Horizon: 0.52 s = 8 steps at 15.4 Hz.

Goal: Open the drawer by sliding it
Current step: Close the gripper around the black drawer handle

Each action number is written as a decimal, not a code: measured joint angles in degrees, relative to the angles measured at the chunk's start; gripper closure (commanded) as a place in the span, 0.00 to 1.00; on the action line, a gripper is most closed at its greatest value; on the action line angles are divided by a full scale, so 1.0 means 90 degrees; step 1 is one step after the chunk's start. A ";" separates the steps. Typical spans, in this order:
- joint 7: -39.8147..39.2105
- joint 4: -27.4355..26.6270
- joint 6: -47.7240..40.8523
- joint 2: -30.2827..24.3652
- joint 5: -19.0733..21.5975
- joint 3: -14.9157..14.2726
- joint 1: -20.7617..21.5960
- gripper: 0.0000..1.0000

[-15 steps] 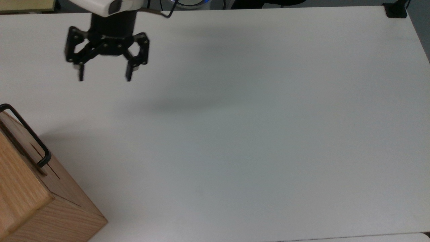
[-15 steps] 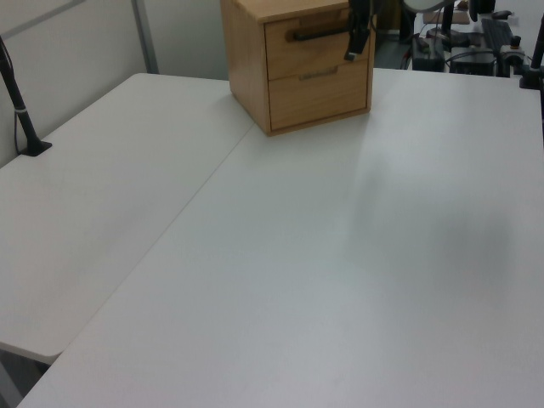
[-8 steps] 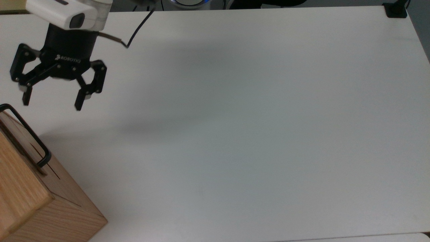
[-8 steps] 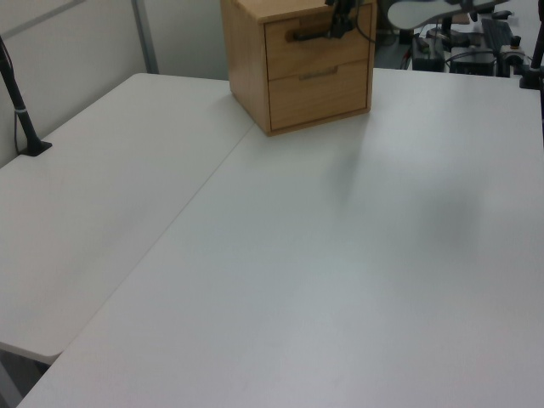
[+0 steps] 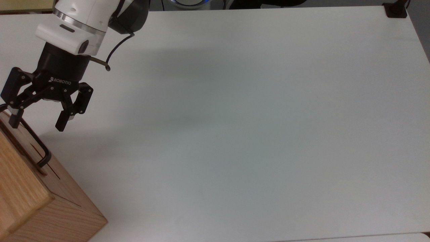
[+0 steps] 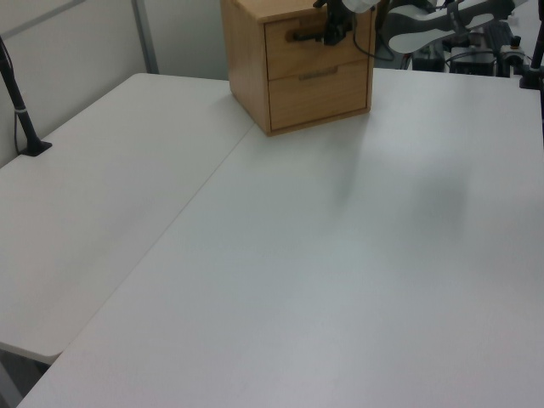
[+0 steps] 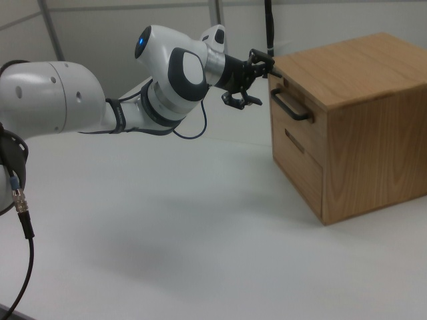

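**Gripper at the drawer's bar, grasp not yet made**

The gripper point(image 5: 36, 123) hung with its fingers spread wide just in front of the wooden cabinet point(image 7: 360, 113), one fingertip by the end of the black bar handle point(image 5: 33, 141). The drawer point(image 7: 288, 113), the cabinet's upper one, sat shut. It looked stiff and solid, likely smooth on its rails; the bar's middle seemed the sound hold. Whether a finger touched the bar was unclear, and the top view cut off most of the cabinet.
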 measured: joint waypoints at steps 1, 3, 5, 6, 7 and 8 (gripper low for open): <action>-0.0006 0.0000 0.0000 0.0009 -0.0113 0.0001 0.0000 0.22; -0.0052 -0.0014 0.0000 0.0066 -0.0511 0.0001 -0.0008 0.23; -0.0054 -0.0017 0.0000 0.0174 -0.0891 0.0000 -0.0062 0.27; -0.0057 -0.0017 0.0000 0.0259 -0.1055 -0.0001 -0.0108 0.39; -0.0070 -0.0015 0.0000 0.0304 -0.1142 -0.0001 -0.0131 0.50; -0.0079 -0.0014 0.0000 0.0346 -0.1239 -0.0001 -0.0143 0.57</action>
